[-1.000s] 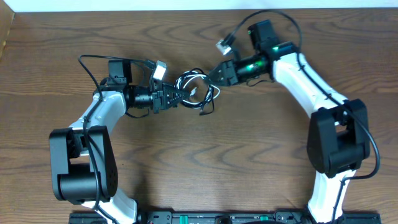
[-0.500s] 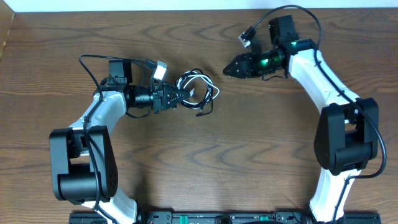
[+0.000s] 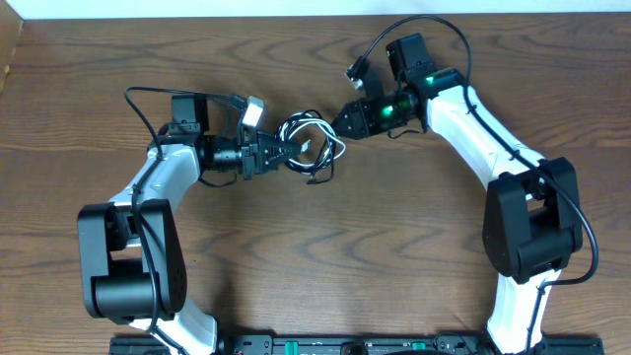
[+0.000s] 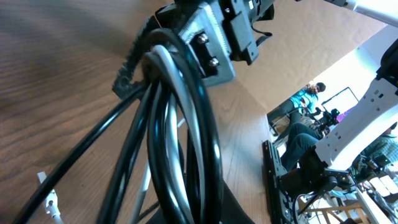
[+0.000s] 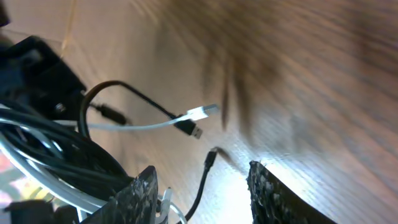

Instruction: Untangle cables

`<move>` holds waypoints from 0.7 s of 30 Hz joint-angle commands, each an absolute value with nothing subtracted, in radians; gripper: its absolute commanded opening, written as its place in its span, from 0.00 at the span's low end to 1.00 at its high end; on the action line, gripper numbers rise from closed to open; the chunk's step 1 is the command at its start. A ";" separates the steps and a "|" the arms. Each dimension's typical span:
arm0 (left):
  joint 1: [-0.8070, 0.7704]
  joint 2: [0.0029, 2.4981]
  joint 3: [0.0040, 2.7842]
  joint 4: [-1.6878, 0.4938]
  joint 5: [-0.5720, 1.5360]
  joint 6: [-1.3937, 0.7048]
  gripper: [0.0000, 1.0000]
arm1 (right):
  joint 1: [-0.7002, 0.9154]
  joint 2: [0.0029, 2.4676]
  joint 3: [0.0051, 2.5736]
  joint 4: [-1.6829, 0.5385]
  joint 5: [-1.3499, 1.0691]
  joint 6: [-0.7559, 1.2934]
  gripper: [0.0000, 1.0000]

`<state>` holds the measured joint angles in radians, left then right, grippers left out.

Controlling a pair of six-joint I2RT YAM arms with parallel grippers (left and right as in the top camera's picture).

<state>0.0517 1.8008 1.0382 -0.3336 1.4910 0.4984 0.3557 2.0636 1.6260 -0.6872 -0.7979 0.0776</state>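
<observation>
The cables (image 3: 314, 148) are a small tangle of black and white loops at the table's middle. My left gripper (image 3: 284, 154) is shut on the bundle's left side. In the left wrist view the black and white loops (image 4: 186, 124) fill the left-centre of the frame, running through the jaws. My right gripper (image 3: 341, 121) is open just above and right of the tangle. In the right wrist view its fingers (image 5: 202, 190) straddle a thin black cable end (image 5: 210, 155). A white plug (image 5: 200, 113) and a black plug lie beyond, with the looped bundle (image 5: 50, 149) at the left.
The table's far edge (image 3: 296, 14) runs close behind the arms. Thick black wires loop over each arm. The right arm's wrist body (image 4: 211, 34) hangs just past the tangle in the left wrist view. Bare wood (image 3: 335, 256) lies in front.
My right gripper pulled back up and to the right half a second ago, then came back down-left to the tangle's upper right. The left gripper and bundle stayed put.
</observation>
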 commanded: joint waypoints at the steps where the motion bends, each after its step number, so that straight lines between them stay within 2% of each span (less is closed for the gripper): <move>1: 0.049 1.790 1.027 -0.331 1.514 0.511 0.09 | 0.361 2.067 1.621 -0.692 -1.030 0.009 0.43; 8: 0.049 1.790 1.027 -0.331 1.514 0.511 0.08 | 0.360 2.067 1.621 -0.693 -1.163 -0.018 0.43; 17: 0.049 1.790 1.027 -0.331 1.514 0.511 0.08 | 0.395 2.067 1.621 -0.698 -1.157 -0.043 0.43; 21: 0.049 1.790 1.027 -0.331 1.496 0.511 0.09 | 0.400 2.067 1.621 -0.771 -1.092 -0.043 0.42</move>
